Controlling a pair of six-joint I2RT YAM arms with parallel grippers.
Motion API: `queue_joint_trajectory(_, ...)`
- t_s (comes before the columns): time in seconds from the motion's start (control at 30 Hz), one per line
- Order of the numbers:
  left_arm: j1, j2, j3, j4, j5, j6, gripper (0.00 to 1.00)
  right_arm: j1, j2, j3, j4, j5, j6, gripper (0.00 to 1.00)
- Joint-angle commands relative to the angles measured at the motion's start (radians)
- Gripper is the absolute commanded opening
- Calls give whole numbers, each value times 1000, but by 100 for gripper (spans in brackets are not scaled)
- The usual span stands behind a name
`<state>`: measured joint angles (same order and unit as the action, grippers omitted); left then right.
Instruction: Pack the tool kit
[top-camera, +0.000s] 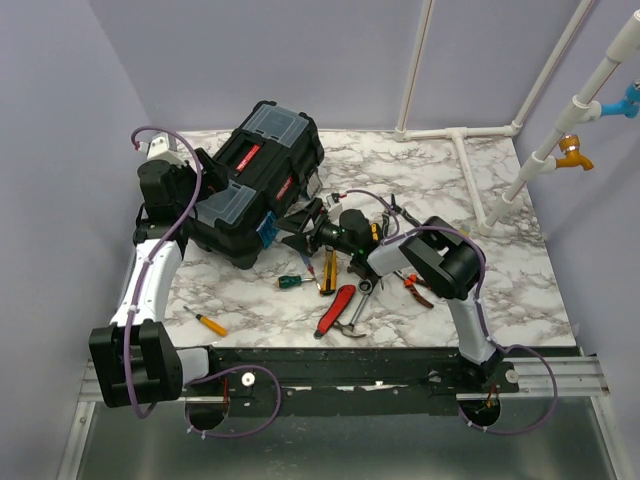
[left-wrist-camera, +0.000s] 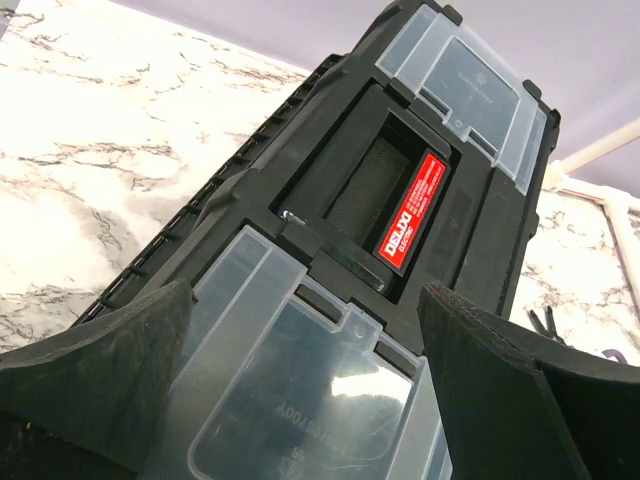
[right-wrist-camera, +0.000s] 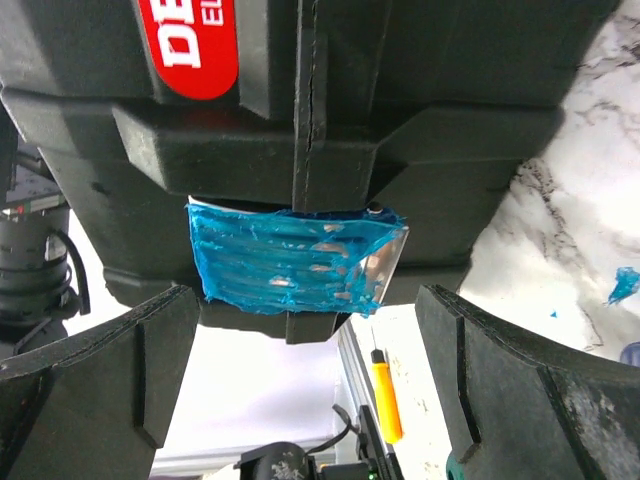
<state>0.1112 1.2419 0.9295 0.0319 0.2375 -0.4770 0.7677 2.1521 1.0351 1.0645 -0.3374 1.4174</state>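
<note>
Only the top view shows the whole layout: the black plastic toolbox (top-camera: 255, 180) sits closed at the back left of the marble-patterned table (top-camera: 520, 270). Loose hand tools (top-camera: 345, 285) lie in a scatter just in front of it, among them red-handled pliers (top-camera: 335, 310), a green-handled screwdriver (top-camera: 292, 282) and, apart to the left, a yellow-handled screwdriver (top-camera: 210, 323). The left wrist camera looks along the lid. There the red label (left-wrist-camera: 413, 208) carries white lettering reading "DELIXI ELECTRIC", and ribbed black plastic frames two clear, smooth lid compartments (left-wrist-camera: 300, 390), the nearer one embossed with a code too faint to read. The left gripper (left-wrist-camera: 305, 320) is spread wide with its dark, textured fingers (left-wrist-camera: 95, 385) on either side of that nearer compartment, holding nothing. The right wrist camera shows the translucent teal latch (right-wrist-camera: 290, 265), ridged and glossy, under a red label cut off at "DE" and "EL". The right gripper (right-wrist-camera: 300, 330) is likewise wide apart and empty, with the latch between its fingertips.
</note>
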Motion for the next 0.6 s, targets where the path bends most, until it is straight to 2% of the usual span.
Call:
queue_joint_trajectory(0.0,-88,42,-95,-248,13,-59,99,12,11,-5,-8,74,0,100)
queue_joint_trajectory(0.23,-202,54,-70,-272,3,-87,99,12,6,5,-18,89,-10,100)
queue_joint_trajectory(0.47,-202,1,108,-462,-116,-5,99,18,-6,-13,-22,113,-12,100)
queue_joint_trajectory(0.57,-188,-8,196,-526,-139,26,98,17,16,-11,43,99,7,100)
